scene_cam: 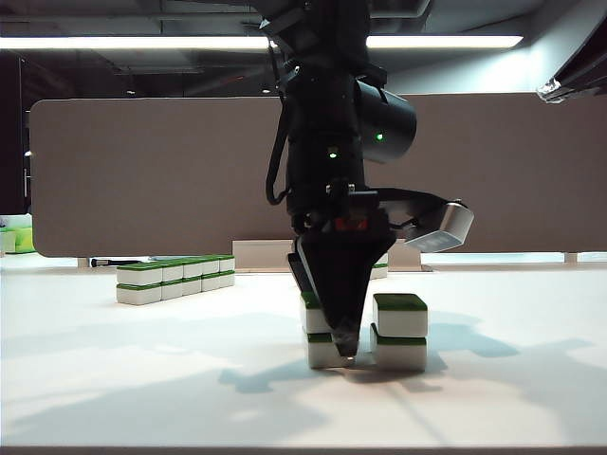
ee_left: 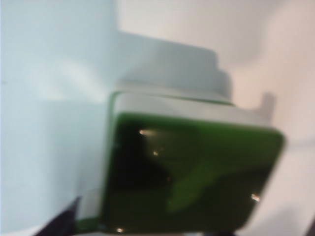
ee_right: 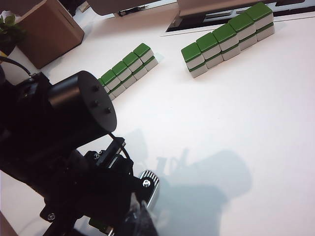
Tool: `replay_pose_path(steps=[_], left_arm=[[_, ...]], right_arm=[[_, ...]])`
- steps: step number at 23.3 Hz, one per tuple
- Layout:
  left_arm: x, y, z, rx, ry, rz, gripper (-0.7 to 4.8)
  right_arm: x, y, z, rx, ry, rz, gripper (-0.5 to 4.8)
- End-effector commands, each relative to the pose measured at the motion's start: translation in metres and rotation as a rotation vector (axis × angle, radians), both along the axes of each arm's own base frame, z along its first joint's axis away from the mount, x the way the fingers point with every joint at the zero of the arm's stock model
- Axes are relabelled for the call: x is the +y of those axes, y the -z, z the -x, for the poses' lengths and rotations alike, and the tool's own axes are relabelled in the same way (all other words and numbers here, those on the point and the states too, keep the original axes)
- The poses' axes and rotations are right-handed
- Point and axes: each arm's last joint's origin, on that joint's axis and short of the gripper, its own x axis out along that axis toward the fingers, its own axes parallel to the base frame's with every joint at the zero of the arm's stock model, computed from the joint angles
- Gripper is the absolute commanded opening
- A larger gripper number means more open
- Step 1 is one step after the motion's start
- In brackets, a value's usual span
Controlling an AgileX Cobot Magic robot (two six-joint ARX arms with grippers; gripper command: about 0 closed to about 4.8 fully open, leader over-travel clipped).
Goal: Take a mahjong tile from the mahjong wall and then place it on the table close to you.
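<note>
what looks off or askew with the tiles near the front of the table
Nothing is spilled or damaged. The two-high stack beside the left pincer has its top tile sitting slightly off from the one below. The back row looks tidy. The right pincer is only just in view.

From my exterior feed: left gripper down at the near table, tip between two two-high tile stacks, one either side. Mahjong wall sits farther back on the left, divider panel behind it.
</note>
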Motion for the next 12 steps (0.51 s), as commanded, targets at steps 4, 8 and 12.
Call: replay_pose_path(steps=[4,8,12], left_arm=[[0.0007,0.0004,0.0023,0.018,-0.037,-0.025,3.25],[0.0014,-0.0021,0.0023,0.016,-0.037,-0.030,3.82],[0.0017,-0.0025,0.0017,-0.001,-0.036,-0.039,3.82]], right_arm=[[0.0003,-0.0038,-0.0003,-0.024,-0.004,0.002,-0.01],[0.0003,-0.0038,-0.0003,-0.024,-0.004,0.001,-0.01],[0.0003,-0.0038,-0.0003,-0.024,-0.004,0.001,-0.01]])
